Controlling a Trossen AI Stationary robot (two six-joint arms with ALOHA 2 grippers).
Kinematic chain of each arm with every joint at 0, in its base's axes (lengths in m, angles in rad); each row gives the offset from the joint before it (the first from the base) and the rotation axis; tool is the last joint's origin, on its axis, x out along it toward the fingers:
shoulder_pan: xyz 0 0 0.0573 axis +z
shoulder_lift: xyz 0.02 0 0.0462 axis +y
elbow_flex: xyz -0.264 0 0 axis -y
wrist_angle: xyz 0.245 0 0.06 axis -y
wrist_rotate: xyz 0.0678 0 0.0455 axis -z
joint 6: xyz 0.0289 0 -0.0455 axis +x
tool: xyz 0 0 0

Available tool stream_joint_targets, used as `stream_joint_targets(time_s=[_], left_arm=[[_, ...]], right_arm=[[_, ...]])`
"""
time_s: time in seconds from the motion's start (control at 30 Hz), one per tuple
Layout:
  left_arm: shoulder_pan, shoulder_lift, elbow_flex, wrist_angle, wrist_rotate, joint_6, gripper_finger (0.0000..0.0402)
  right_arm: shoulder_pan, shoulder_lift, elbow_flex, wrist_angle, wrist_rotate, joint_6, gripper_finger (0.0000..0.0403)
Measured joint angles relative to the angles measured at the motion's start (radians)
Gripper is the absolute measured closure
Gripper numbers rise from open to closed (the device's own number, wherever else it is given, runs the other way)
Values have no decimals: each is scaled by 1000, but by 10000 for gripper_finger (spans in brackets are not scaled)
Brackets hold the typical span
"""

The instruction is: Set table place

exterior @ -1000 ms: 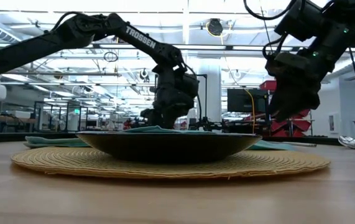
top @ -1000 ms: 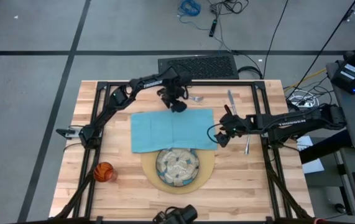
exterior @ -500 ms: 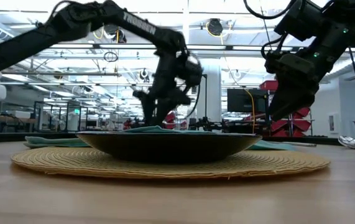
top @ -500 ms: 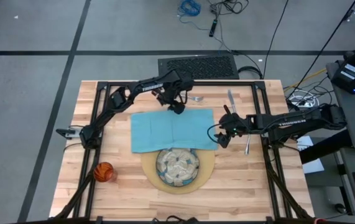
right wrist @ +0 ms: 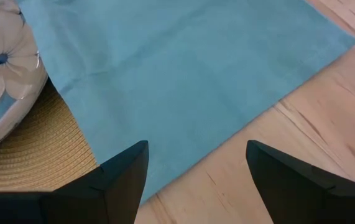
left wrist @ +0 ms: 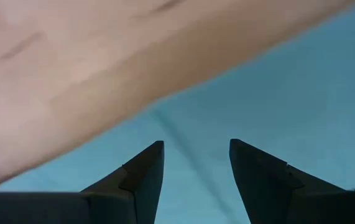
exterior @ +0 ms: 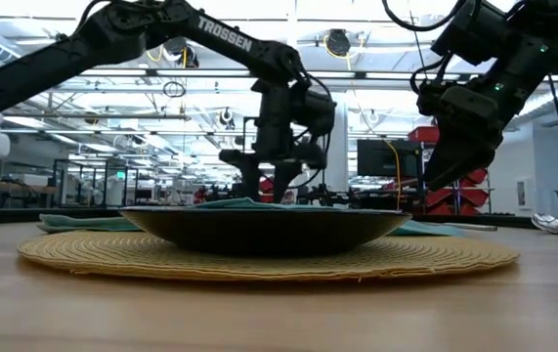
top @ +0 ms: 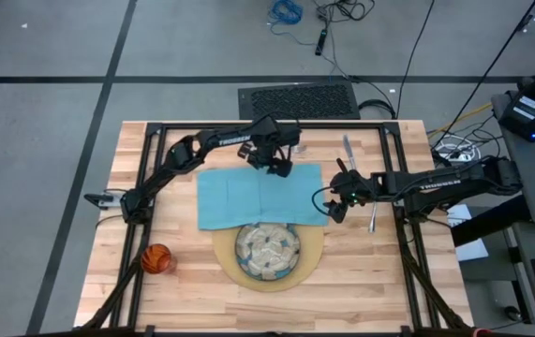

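A light-blue napkin (top: 260, 195) lies spread flat on the table (top: 136, 215). Its near edge overlaps the far part of the round tan mat (top: 312, 251). The patterned plate (top: 267, 249) sits on the mat. My left gripper (top: 279, 167) hangs open, pointing down, over the napkin's far edge (left wrist: 239, 93), with nothing between its fingers (left wrist: 196, 174). My right gripper (top: 335, 208) is open above the napkin's near right corner (right wrist: 165, 174) and touches nothing. An orange cup (top: 156, 258) stands near the left edge.
A knife (top: 348, 150) lies at the far right of the napkin. A spoon (top: 373, 221) lies right of my right gripper, partly under that arm. A black metal frame (top: 248, 124) edges the table. Bare wood shows on the near left and near right.
My left gripper has moved toward the table's right edge along the napkin's far edge, and its wrist has rolled. It stays open. The napkin lies as before.
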Motion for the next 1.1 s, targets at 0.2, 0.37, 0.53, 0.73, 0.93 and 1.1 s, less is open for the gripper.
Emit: stream_joint_targets(time_s=[0.2, 0.37, 0.53, 0.73, 0.93, 1.1], left_arm=[[13, 7, 0, -8, -45, -10, 233], [34, 7, 0, -12, -27, -36, 233], [34, 19, -69, 25, 62, -48, 233], [25, 9, -161, 96, 89, -16, 233], [21, 12, -153, 116, 77, 54, 233], [12, 13, -152, 141, 60, 144, 233]], right_arm=[[0, 0, 0, 0, 0, -13, 140], [0, 0, 0, -1, 0, -19, 140], [0, 0, 0, -2, 0, -19, 140], [0, 0, 0, -12, -1, -30, 140], [0, 0, 0, -6, 0, -30, 140], [0, 0, 0, 2, 0, -29, 140]])
